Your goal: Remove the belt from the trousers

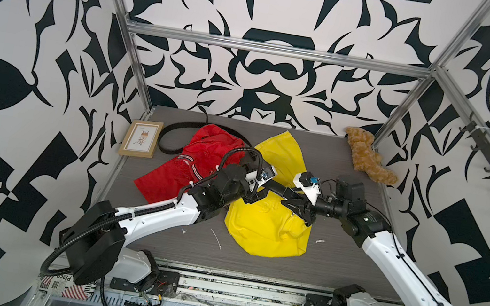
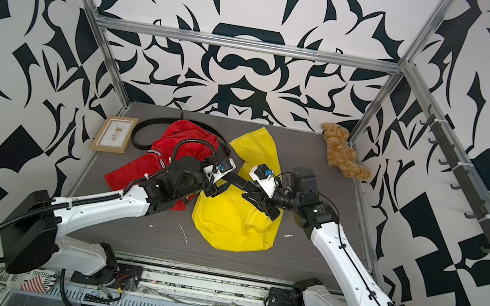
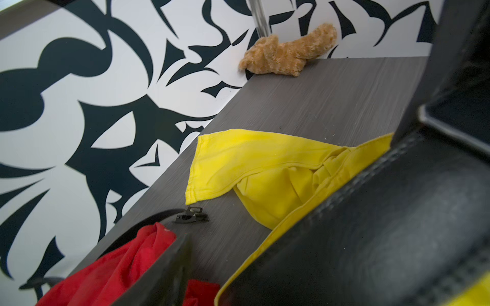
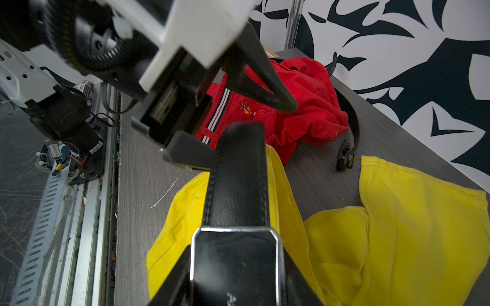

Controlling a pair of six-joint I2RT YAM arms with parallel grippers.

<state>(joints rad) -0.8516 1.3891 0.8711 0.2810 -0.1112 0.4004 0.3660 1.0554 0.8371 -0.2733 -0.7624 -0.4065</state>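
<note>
Grip check, belt on the yellow pair. My right gripper (image 4: 236, 275) is clamped on the buckle (image 4: 236, 254) of the black leather belt (image 4: 238, 185) and holds that end raised off the table (image 1: 338, 253). My reasoning for the hold: the buckle is the one rigid part, so it gives a firm purchase to pull from.

The strap runs from the buckle towards my left gripper (image 4: 252, 129). Its jaws stand wide apart, one on either side of the strap where it bends down, gripping nothing. I read this as a position for taking a new hold, or for pinning cloth while the right arm draws the belt out.

Yellow trousers (image 1: 264, 228) lie crumpled mid-table under both grippers. In the right wrist view a strip of their waistband rides up along the strap's edge, so the belt probably sits in at least one loop. The loops themselves are not visible, so I cannot confirm this.

Red trousers (image 1: 198, 159) lie just beside, on the left arm's side. A second black belt (image 1: 168, 137) curves round behind them, and its clasp (image 3: 191, 214) lies flat on the table between the two pairs. Whether it is threaded, I cannot tell.

Risk: with nothing holding the cloth down, a pull would drag the whole yellow pair along
</note>
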